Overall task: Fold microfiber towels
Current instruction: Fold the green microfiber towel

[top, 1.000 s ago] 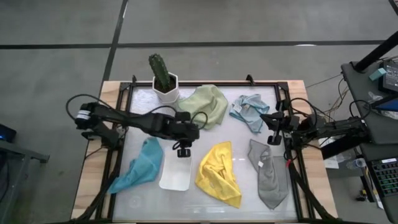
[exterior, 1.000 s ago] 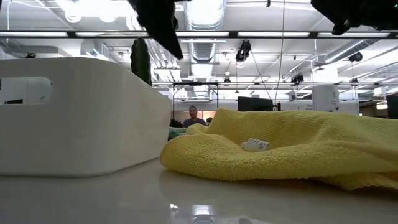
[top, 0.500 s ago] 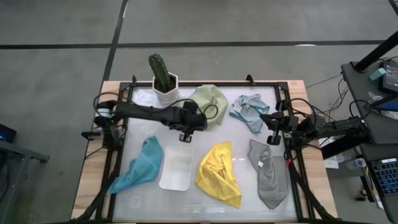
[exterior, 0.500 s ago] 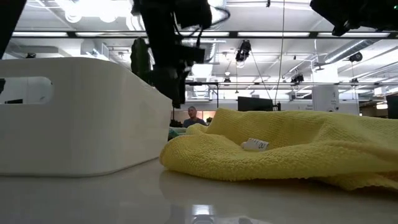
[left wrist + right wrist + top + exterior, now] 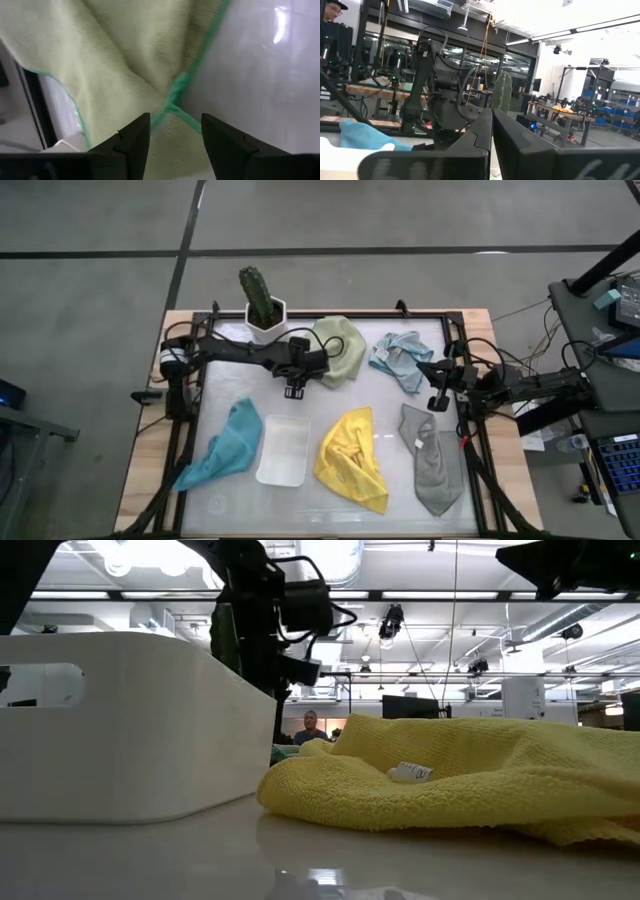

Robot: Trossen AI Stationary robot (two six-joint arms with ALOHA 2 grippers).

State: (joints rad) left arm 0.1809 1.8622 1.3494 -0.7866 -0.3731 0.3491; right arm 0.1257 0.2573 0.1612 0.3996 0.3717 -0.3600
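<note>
On the glossy white tabletop (image 5: 320, 405), five soft microfiber towels lie crumpled and unfolded. The pale green towel (image 5: 340, 348) sits near the far edge in a rounded heap, beside a cactus (image 5: 258, 292) in a white faceted pot (image 5: 267, 327). The left gripper (image 5: 294, 389) hangs at the near-left edge of this towel with its two dark fingers (image 5: 131, 140) spread apart and holding nothing; its wrist view shows fine ribbed weave and a brighter green stitched hem crossing between the fingers. To the right of it lies the light blue towel (image 5: 398, 358), bunched and wrinkled. The yellow towel (image 5: 352, 457) sprawls near the middle front in thick plush folds, with a small white label (image 5: 411, 772) showing in the low view. The grey towel (image 5: 431, 460) lies long and narrow at the right front. The teal towel (image 5: 226, 445) stretches diagonally at the left front, just beside a smooth white rectangular tray (image 5: 283, 450) with rounded corners. The right gripper (image 5: 436, 393) waits above the right side of the tabletop, between the light blue and grey towels, its fingers pressed together and empty.
</note>
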